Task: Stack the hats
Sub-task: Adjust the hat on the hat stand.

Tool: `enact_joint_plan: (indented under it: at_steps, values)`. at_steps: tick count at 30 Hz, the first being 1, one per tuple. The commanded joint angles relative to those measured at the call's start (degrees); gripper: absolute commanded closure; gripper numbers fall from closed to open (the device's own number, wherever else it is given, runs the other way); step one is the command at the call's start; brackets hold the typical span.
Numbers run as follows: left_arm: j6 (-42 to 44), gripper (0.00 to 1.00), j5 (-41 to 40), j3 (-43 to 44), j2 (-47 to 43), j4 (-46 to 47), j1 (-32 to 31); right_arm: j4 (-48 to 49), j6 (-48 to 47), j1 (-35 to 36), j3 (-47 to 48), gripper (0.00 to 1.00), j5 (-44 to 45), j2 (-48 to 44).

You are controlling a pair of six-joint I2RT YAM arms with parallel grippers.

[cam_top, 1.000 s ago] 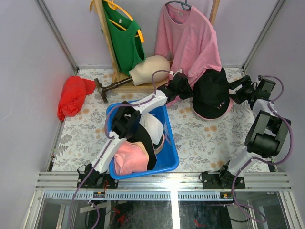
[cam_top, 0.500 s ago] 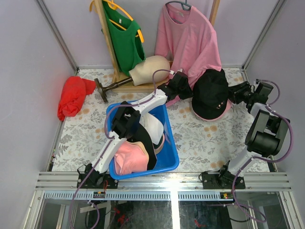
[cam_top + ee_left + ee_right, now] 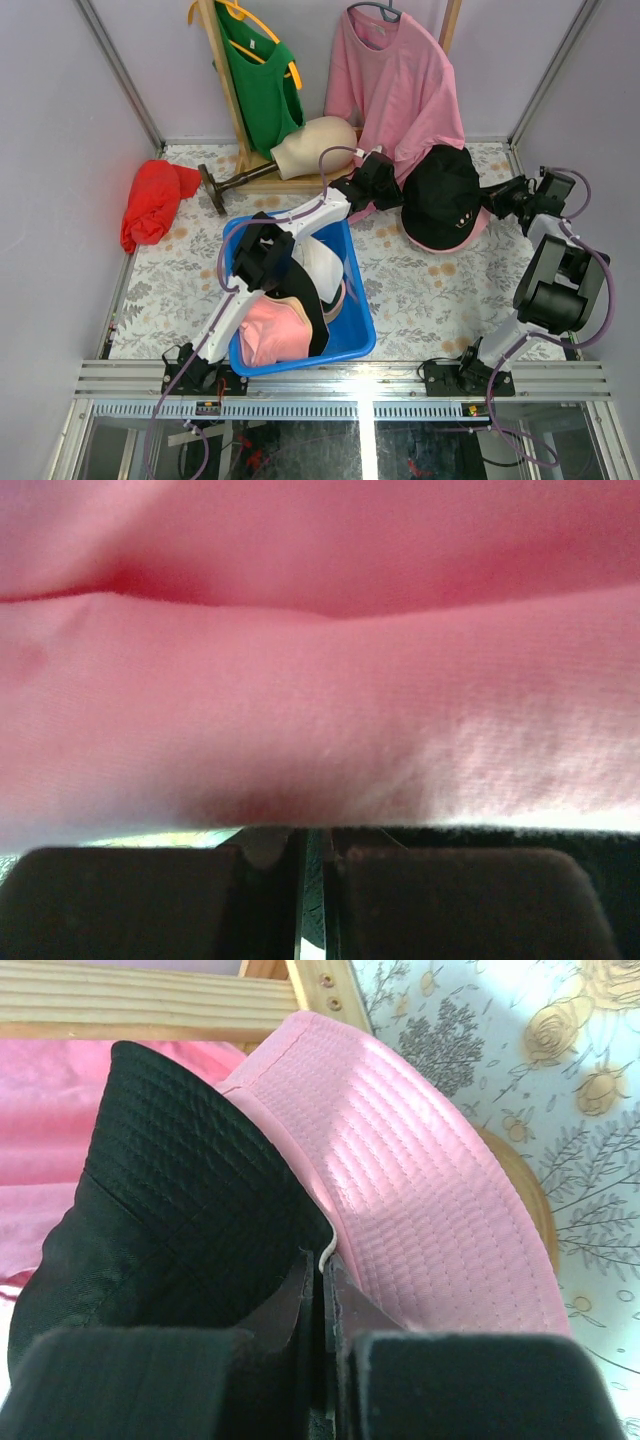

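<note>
Black fabric caps the pile at upper right of the overhead view: a black hat (image 3: pixel 445 190) sits on a pink hat (image 3: pixel 440 243) whose brim shows along its lower edge. The right gripper (image 3: pixel 492 200) meets this pile from the right, and the left gripper (image 3: pixel 390 192) reaches it from the left, against the hem of a hanging pink sweatshirt (image 3: pixel 400 85). At centre, a blue bin (image 3: pixel 362 335) holds more hats: a pink one (image 3: pixel 268 335), a white one (image 3: pixel 322 262) and dark ones between. A mannequin head (image 3: pixel 315 145) lies at upper centre, a red cloth (image 3: pixel 150 205) at left, and a green top (image 3: pixel 262 90) hangs above.

In the left wrist view, pink fabric (image 3: pixel 320 700) fills nearly the whole frame. The left gripper (image 3: pixel 305 865) at the bottom edge has its jaws pressed together; whether cloth is caught between them cannot be told.

In the right wrist view, the right gripper (image 3: pixel 322 1285) is clamped at bottom centre, with the black hat's (image 3: pixel 180 1160) brim edge running into the slit. The pink hat's (image 3: pixel 420 1180) brim is just to its right, above the floral table cover (image 3: pixel 560 1060).
</note>
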Motion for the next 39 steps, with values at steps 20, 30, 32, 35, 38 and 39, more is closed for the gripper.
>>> enact_joint_plan:
  at_steps: [20,30,32,35,38,39]
  values:
    - [4.0,1.00,-8.0,3.7,2.5,-14.2,-1.3,-21.6,-10.0,-0.1,2.7,1.00,21.4,1.6]
    - [5.6,1.00,-7.1,0.1,1.8,-14.8,-2.0,-22.5,-11.1,2.1,1.5,1.00,23.4,1.4]
    - [5.8,1.00,-6.3,-0.3,1.9,-15.3,-2.2,-23.3,-11.7,2.6,1.6,1.00,24.0,0.9]
    - [6.3,1.00,-5.7,-0.9,2.1,-15.4,-2.6,-24.4,-12.5,2.6,1.1,1.00,25.0,-0.3]
    - [6.8,1.00,-5.6,-0.8,2.1,-16.1,-2.8,-25.8,-13.2,2.4,0.7,1.00,26.7,-1.7]
    - [7.0,1.00,-5.5,-1.0,2.0,-16.3,-2.8,-25.9,-13.3,2.2,0.5,1.00,26.8,-1.8]
